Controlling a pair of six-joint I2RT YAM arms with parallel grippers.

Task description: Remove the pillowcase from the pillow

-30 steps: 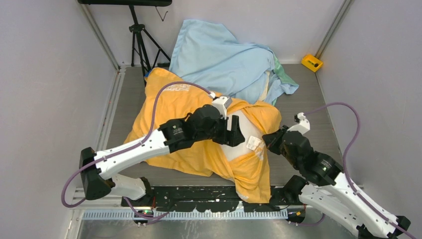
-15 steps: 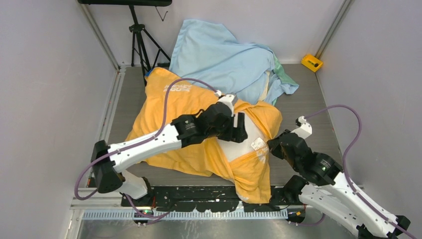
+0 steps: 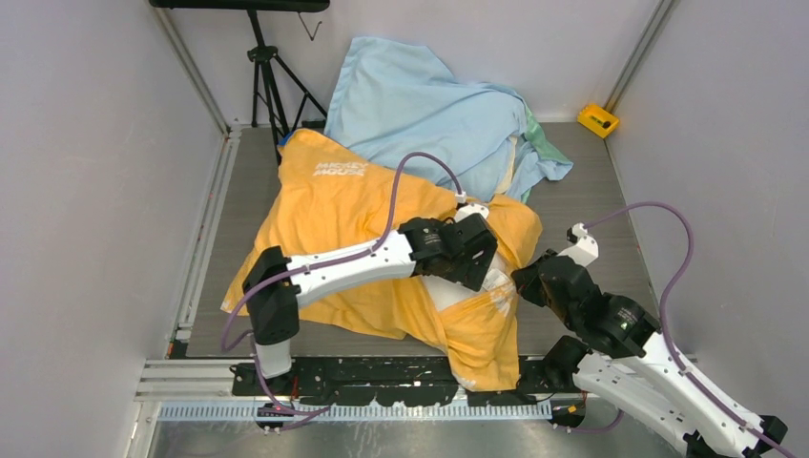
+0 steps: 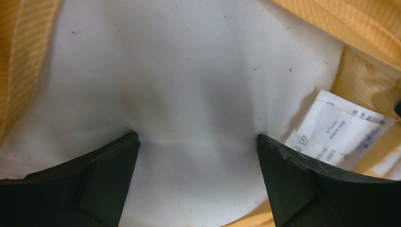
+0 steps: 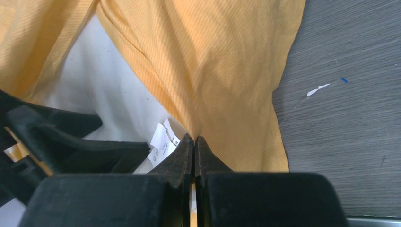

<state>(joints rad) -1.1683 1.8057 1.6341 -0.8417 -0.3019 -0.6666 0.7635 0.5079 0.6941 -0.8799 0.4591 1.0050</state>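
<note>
The left arm reaches low across the pillowcase point(image 3: 334, 205). The left pincer point(image 4: 198, 142) is spread wide, both tips pressed into the bare white pillow point(image 4: 189, 71) straight ahead of it, with a paper label point(image 4: 336, 130) just to its right. The right arm is folded at the elbow over the tabletop point(image 5: 340, 94), and the right pincer point(image 5: 194, 141) is pinched tight on the pillowcase's edge, with the pillow showing just to its left.

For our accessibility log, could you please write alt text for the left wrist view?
The left gripper, its two black fingers spread open, presses its tips into the white pillow, which puckers between them. The orange pillowcase borders the pillow at the left edge and upper right, and a white printed label lies at the right.
</note>
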